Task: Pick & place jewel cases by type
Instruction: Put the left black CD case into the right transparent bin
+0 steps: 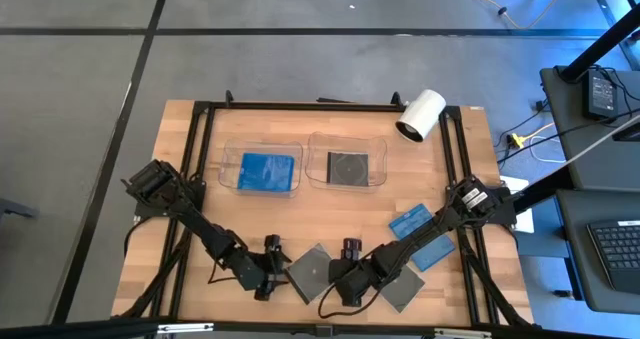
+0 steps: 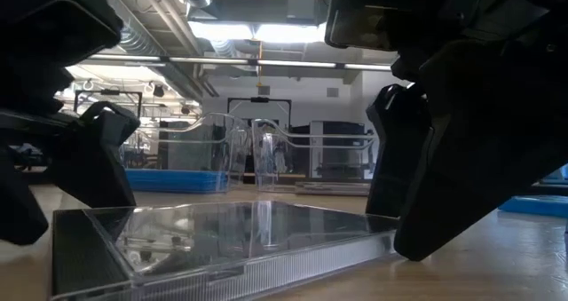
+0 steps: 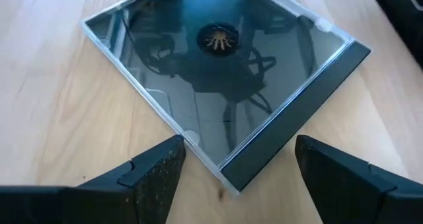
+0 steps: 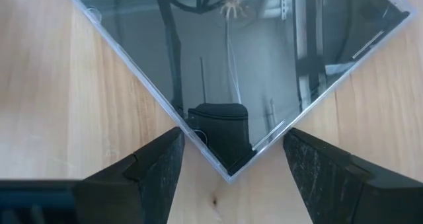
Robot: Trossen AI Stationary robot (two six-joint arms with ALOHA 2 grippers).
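Note:
A dark grey jewel case (image 1: 310, 272) lies flat on the table near its near edge. My left gripper (image 1: 272, 269) is open at the case's left corner (image 3: 228, 179), one finger on each side of it without touching. My right gripper (image 1: 340, 281) is open at the opposite corner (image 4: 229, 172), which sits between its fingers in the same way. A second dark case (image 1: 401, 290) and two blue cases (image 1: 410, 221) (image 1: 432, 251) lie flat to the right. In the low view the case (image 2: 222, 239) fills the foreground between both grippers.
Two clear trays stand toward the far edge: the left tray (image 1: 232, 151) holds a blue case (image 1: 266, 170), the right tray (image 1: 318, 139) a dark case (image 1: 346, 167). A white cylinder (image 1: 420, 114) lies at the far right. Bare wood shows between the trays and the grippers.

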